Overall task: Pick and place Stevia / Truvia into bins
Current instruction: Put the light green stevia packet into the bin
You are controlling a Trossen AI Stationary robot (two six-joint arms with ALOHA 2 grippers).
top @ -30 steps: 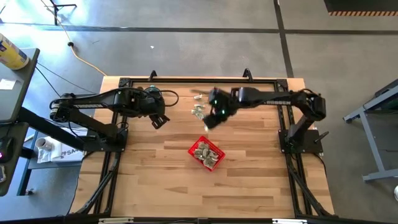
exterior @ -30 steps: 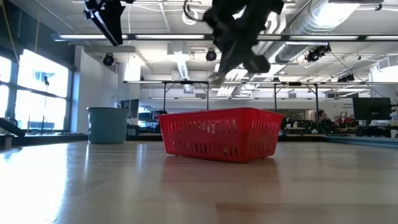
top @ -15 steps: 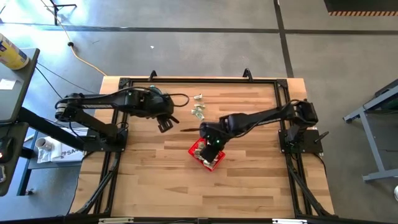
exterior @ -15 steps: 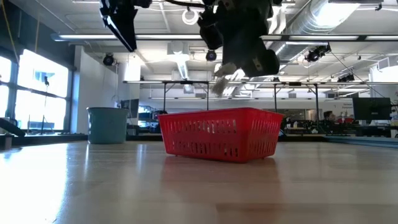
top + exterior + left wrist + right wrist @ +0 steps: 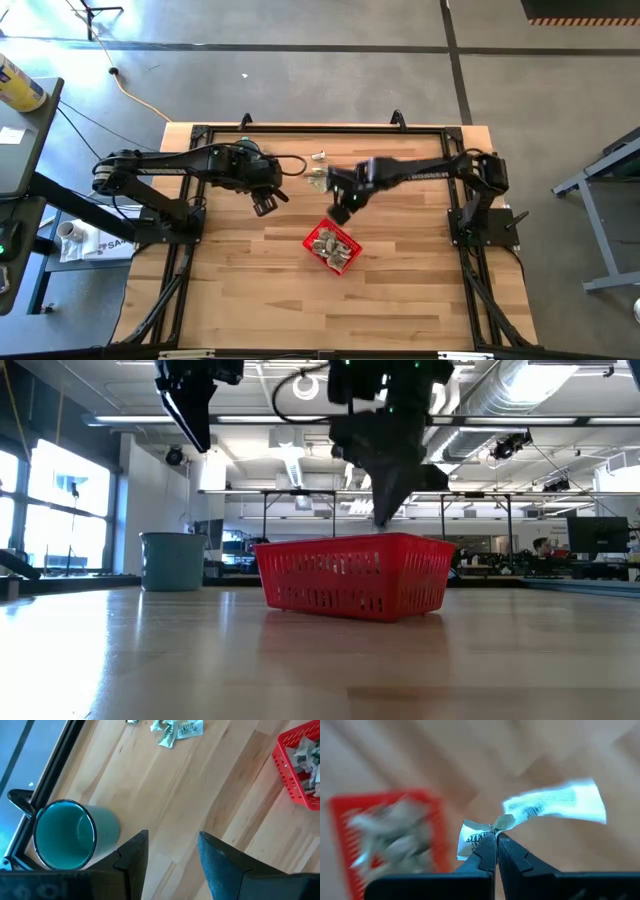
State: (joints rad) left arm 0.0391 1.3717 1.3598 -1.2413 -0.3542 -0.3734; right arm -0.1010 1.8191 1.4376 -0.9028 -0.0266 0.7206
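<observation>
The red basket (image 5: pixel 332 247) (image 5: pixel 350 575) stands mid-table with several pale sachets lying inside it. More sachets (image 5: pixel 318 180) (image 5: pixel 177 730) lie flat on the wood toward the far edge. My right gripper (image 5: pixel 340 207) (image 5: pixel 496 836) hangs just beyond the basket's far side, above the table, shut on sachets. In the low view it (image 5: pixel 385 510) points down above the basket's rim. My left gripper (image 5: pixel 265 203) (image 5: pixel 170 850) hovers open, left of the loose sachets, above bare wood. My right gripper pinches two paper sachets between its fingertips where their crumpled ends meet (image 5: pixel 501 824). One sachet (image 5: pixel 555 802) sticks out to one side and the other (image 5: pixel 469 839) to the opposite side. Both are lifted clear of the table.
A round teal cup (image 5: pixel 65 835) stands beside my left gripper, near the black frame rail at the table's far left. The basket's corner (image 5: pixel 300 765) shows in the left wrist view. Bare wood lies between the cup, the loose sachets and the basket.
My right gripper swung from the loose sachets to above the basket, then drew back toward the far edge and dipped lower, staying shut on the sachets. My left gripper drifted slightly toward the table's right and near side.
</observation>
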